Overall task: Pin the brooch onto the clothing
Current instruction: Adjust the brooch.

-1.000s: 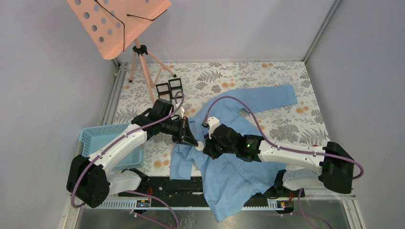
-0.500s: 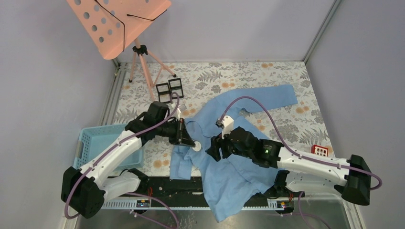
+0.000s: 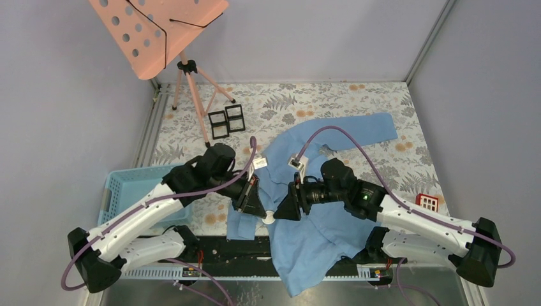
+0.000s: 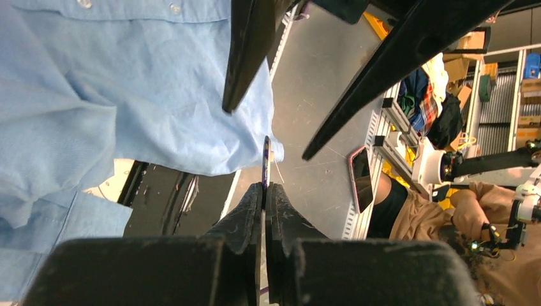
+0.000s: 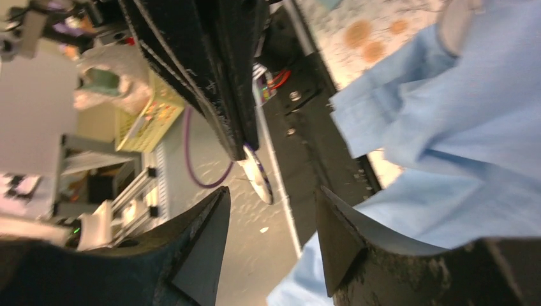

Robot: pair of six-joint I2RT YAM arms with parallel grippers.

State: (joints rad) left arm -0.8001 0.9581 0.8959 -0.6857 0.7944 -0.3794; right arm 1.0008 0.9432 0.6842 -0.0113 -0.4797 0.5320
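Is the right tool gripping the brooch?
No, the right tool stands open, fingers either side of the brooch, which the left tool pinches.

Open table (image 3: 357, 102) beyond shirt (image 3: 306, 248) (music stand (image 3: 156, 32) far left)

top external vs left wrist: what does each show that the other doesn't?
Only top external: pink music stand, blue basket, two black frames, both arms' layout, and the shirt spread across the table.
Only left wrist: the brooch edge-on, pinched in the shut left gripper, a thin wire poking out beside it, and room clutter past the table.
Both: shirt, brooch, and the open right gripper facing the brooch.
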